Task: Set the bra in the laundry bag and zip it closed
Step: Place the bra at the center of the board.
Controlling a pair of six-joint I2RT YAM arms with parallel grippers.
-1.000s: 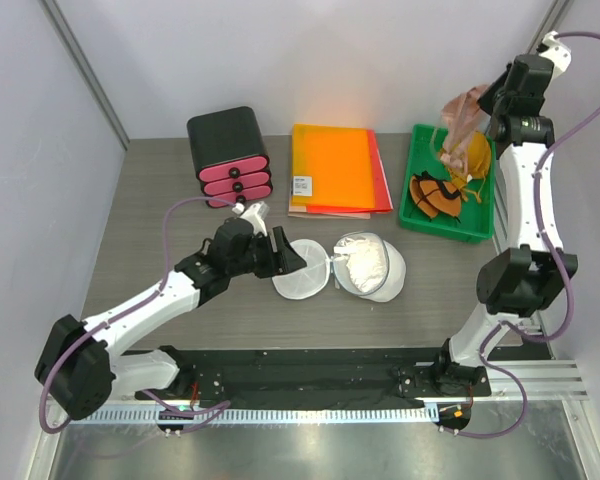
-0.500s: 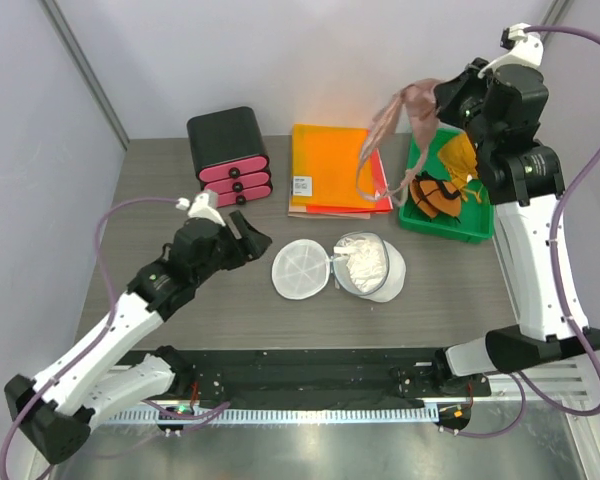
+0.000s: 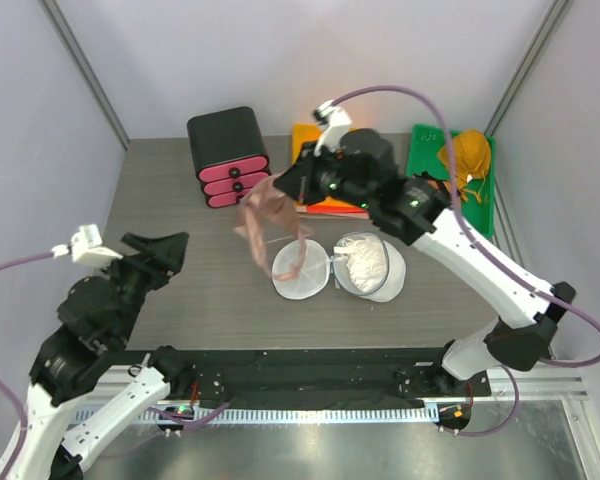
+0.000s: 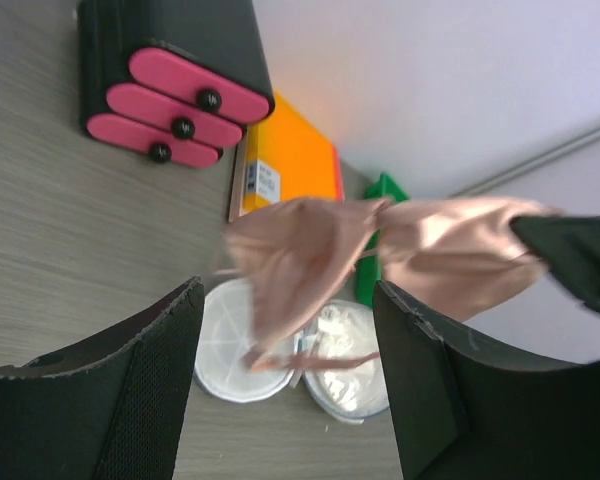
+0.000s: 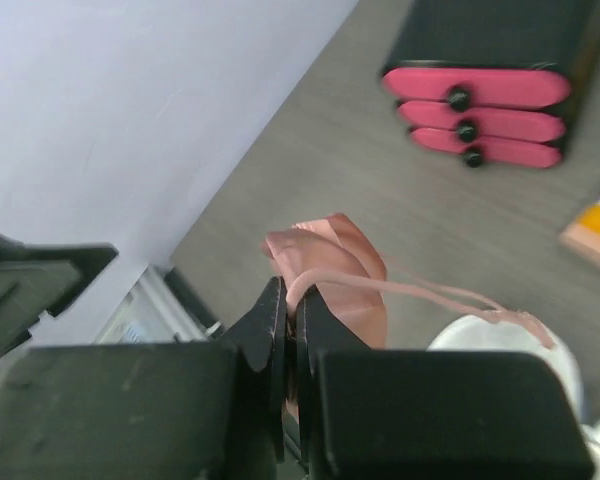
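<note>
Bra (image 3: 268,222), limp satiny pink cups

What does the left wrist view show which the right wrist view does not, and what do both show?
Only the left wrist view: the green tray and both open halves of the laundry bag. Only the right wrist view: the right gripper seen close, pinched shut on the bra. Both: the bra hanging in the air, and the black drawer unit with pink drawers.
</note>
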